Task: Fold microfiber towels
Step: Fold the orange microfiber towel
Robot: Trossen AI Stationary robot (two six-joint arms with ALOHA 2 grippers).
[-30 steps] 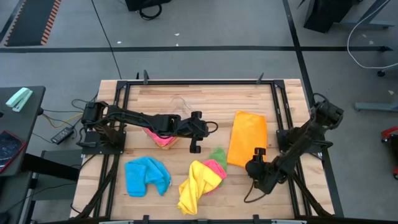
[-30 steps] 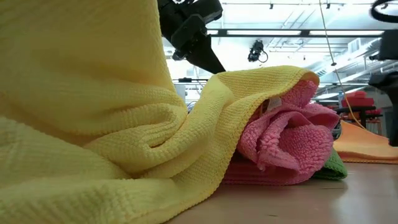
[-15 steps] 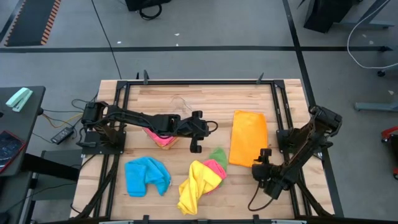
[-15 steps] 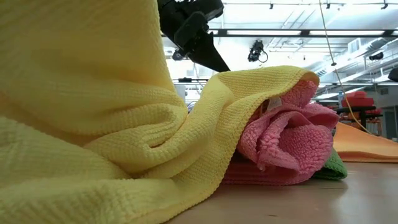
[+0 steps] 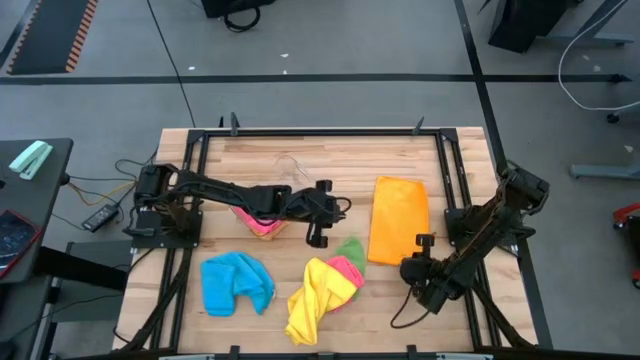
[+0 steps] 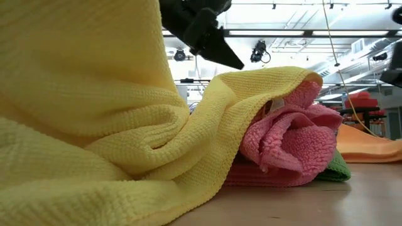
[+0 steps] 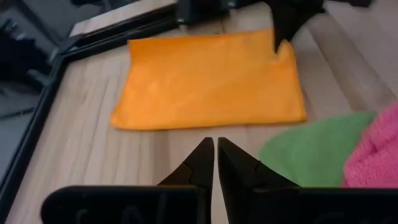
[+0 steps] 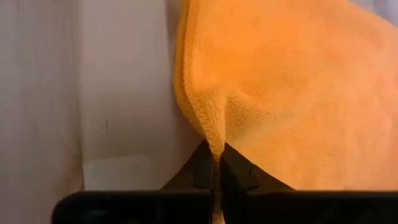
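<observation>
Fingers of right gripper (image 8: 214,163): closed, pinching orange towel (image 5: 398,218) corner at worktop (image 5: 330,160) 4 o'clock. Left gripper (image 7: 215,155): closed, empty, centre. Step: folding orange; next, carry corner across.

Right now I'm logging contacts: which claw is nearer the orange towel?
Right. The right claw is shut on the orange towel at its near corner; the left claw hangs shut, off its other side, apart from it.

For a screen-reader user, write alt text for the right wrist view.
The right hand is shut on the edge of the orange towel, pinching a small raised fold of it between its dark fingers. The towel fills most of the picture, with pale wooden table showing beside it.
</observation>
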